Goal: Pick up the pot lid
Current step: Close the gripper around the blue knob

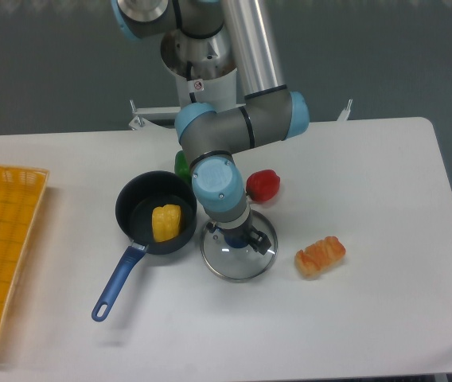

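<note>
While the pot lid's (238, 267) blue knob (235, 241) is framed by the released claw's (238, 235) 2 spread fingers, a yellow item (166, 223) contained in the black pan (137, 208) alongside

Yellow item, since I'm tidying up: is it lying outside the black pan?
No, the yellow item lies inside the black pan, within its rim.

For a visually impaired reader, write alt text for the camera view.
A robot gripper reaches down with open fingers around the blue knob of a clear pot lid. Left of it in the picture, a black pan holds something yellow; a red object and an orange-brown one lie nearby.
</note>
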Available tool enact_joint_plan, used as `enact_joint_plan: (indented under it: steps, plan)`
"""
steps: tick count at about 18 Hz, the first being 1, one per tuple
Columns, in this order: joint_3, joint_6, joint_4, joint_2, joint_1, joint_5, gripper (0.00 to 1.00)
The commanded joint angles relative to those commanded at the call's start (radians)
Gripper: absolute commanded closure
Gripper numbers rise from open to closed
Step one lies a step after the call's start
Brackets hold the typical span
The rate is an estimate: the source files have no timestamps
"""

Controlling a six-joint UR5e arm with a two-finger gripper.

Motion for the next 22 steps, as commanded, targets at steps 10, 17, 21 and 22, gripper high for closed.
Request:
enact_joint_plan:
  steps: [10, 17, 21, 22]
  plan:
    - [0.003, -0.012, -0.002, -0.009, -0.011, 0.018, 0.24]
    - [0.012, -0.014, -0.003, -0.008, -0.011, 0.018, 0.4]
    - [0.017, -0.012, -0.006, -0.005, -0.011, 0.015, 0.53]
    - [0.017, -0.014, -0.006, -0.005, -0.011, 0.015, 0.53]
